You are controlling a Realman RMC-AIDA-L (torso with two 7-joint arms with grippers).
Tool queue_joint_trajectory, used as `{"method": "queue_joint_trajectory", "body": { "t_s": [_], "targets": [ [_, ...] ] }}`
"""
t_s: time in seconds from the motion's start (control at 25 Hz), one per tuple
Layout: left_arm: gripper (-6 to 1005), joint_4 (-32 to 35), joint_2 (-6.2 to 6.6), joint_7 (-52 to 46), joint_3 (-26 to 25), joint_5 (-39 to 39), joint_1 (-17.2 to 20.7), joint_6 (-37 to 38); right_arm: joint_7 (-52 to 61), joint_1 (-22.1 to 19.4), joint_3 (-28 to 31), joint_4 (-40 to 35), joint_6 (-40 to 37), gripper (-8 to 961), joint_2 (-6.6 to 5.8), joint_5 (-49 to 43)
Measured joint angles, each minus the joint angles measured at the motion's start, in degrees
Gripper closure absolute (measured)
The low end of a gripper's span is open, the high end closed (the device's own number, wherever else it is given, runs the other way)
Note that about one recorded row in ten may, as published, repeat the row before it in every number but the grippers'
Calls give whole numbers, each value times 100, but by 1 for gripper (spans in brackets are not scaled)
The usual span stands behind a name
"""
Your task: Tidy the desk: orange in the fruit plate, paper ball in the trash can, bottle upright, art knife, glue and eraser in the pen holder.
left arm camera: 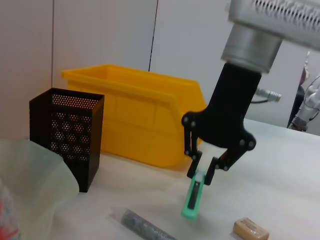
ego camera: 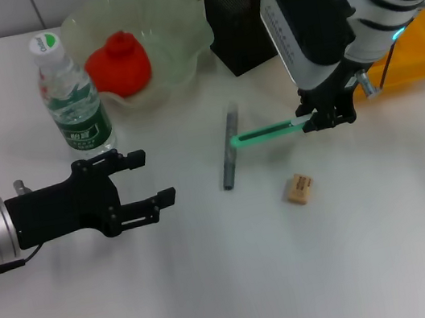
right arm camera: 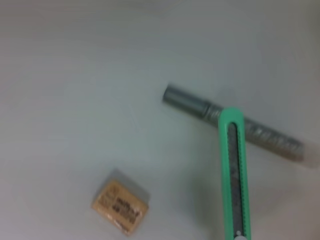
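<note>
A plain white desk (ego camera: 297, 275) and pale wall (left arm camera: 100, 35).

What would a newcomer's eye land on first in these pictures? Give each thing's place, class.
The right gripper, jaws shut on the art knife, holds it near the desk's middle, crossing over the glue. Behind it sits the bright yellow trash can, beside the black pen holder. The orange already lies in the fruit plate.
</note>
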Motion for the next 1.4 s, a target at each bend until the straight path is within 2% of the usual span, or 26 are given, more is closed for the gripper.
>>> {"method": "queue_joint_trajectory", "body": {
  "t_s": [0.36,0.56,0.72,0.88,1.04,1.4],
  "targets": [
    [186,0,43,-60,0,0,14,38,516,-824,27,-1650,-476,778,6,322],
    [186,0,16,-5,-2,0,20,4,683,-1038,40,-2427,-826,775,-6,522],
    [187,0,-12,25,-47,-6,24,-12,765,-1225,5,-3174,-812,773,-8,201],
    [187,-1,-28,83,-70,-66,23,-28,765,-1248,-41,-3733,-694,771,-7,-449],
    [187,-18,-40,100,-71,-167,17,-62,726,-1139,-281,-3912,-348,768,-14,-1085],
    [186,-97,-72,355,-70,-439,69,-199,70,-965,-635,-4047,-107,764,-120,-1191]
  ]
}}
